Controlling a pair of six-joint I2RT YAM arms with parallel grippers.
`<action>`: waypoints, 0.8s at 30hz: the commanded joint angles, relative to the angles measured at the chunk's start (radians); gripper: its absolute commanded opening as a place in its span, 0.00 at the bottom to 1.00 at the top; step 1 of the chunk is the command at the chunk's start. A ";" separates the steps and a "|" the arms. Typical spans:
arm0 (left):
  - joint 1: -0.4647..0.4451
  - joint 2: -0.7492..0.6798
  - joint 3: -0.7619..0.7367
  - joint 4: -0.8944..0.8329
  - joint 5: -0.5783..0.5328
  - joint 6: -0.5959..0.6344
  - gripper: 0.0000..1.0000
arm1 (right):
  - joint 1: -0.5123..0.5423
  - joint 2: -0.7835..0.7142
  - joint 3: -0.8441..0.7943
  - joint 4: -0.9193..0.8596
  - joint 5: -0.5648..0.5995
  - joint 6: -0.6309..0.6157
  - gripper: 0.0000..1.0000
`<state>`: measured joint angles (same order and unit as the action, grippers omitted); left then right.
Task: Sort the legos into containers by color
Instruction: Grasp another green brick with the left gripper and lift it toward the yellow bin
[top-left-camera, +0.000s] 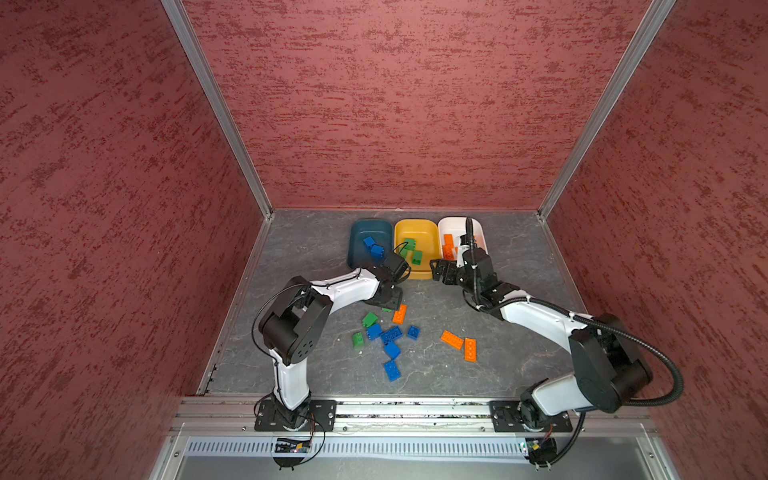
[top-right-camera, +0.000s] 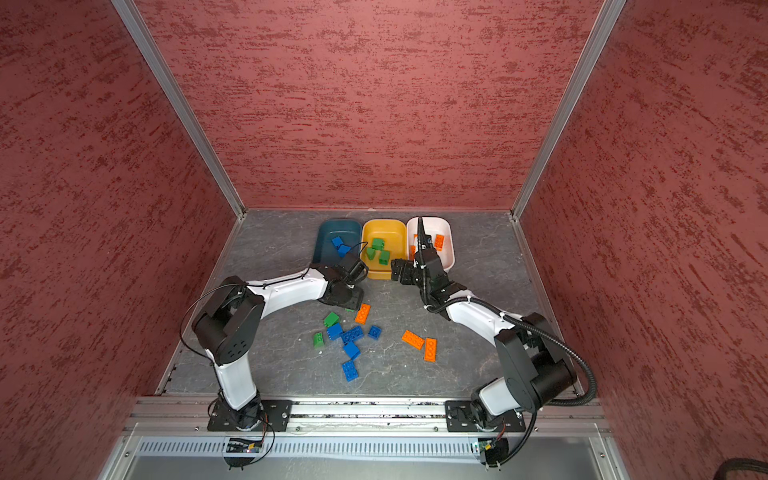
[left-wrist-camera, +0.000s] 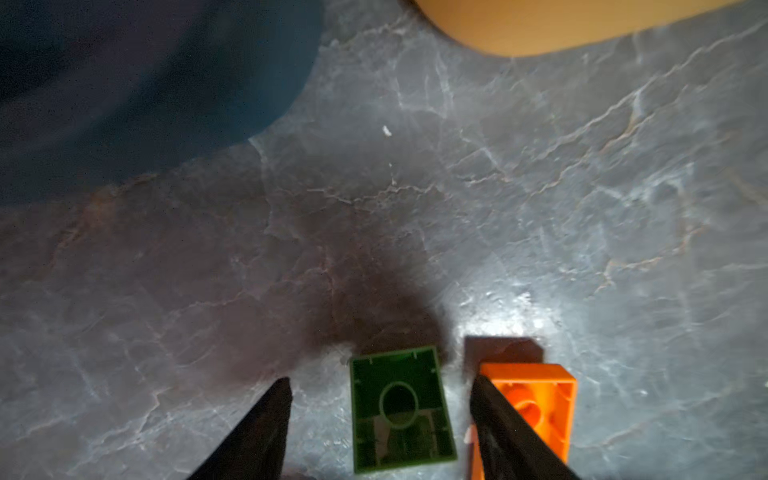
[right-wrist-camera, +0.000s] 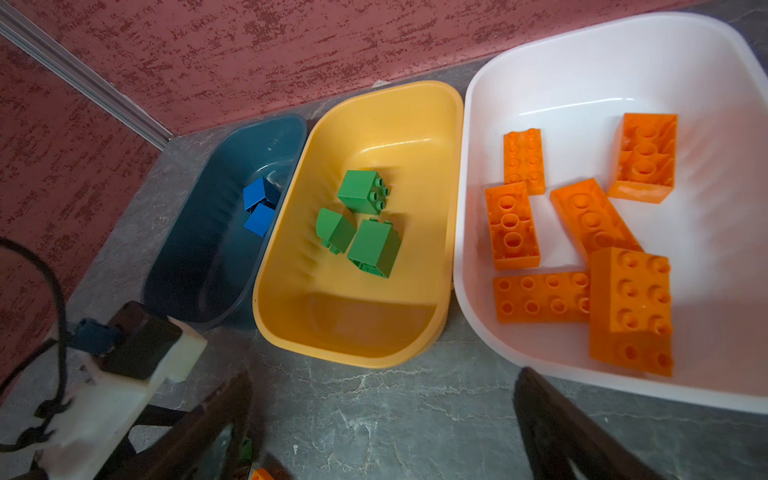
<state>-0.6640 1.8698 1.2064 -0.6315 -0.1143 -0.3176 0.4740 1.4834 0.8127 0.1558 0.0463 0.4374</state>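
A: The small green plastic brick (left-wrist-camera: 399, 411) lies hollow side up in the middle of the grey stone-patterned bench (left-wrist-camera: 540, 187), between the jaws of the left gripper (left-wrist-camera: 380, 380). They are parted, with a gap on each side and nothing held.

B: Centre first, because the flat orange plastic brick (left-wrist-camera: 540, 399) sits just beside one finger. Pinch the straight walls, lift clear, then carry it to the mustard yellow plastic tub (right-wrist-camera: 353, 357) at the back edge.

A: Right gripper (right-wrist-camera: 384, 376)?

B: Spread wide, empty, near the white plastic tub (right-wrist-camera: 582, 62).

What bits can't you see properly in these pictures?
- Green brick, in a top view: the left arm covers nearly all of it.
- Orange bricks in the white tub, both top views: the right arm and cable hide some.
- Teal tub, left wrist view: blurred, cut off by the edge.
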 joint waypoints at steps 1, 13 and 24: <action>-0.009 0.026 0.022 -0.026 -0.025 -0.014 0.61 | -0.003 -0.021 0.023 0.021 0.038 -0.006 0.99; -0.021 0.016 0.065 -0.020 -0.056 -0.023 0.29 | -0.003 -0.054 0.003 -0.005 0.041 -0.032 0.99; -0.048 -0.002 0.306 0.039 -0.122 0.049 0.24 | -0.003 -0.178 -0.113 -0.116 0.039 -0.004 0.99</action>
<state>-0.7136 1.8736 1.4563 -0.6441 -0.1970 -0.3046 0.4740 1.3357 0.7265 0.1017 0.0681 0.4156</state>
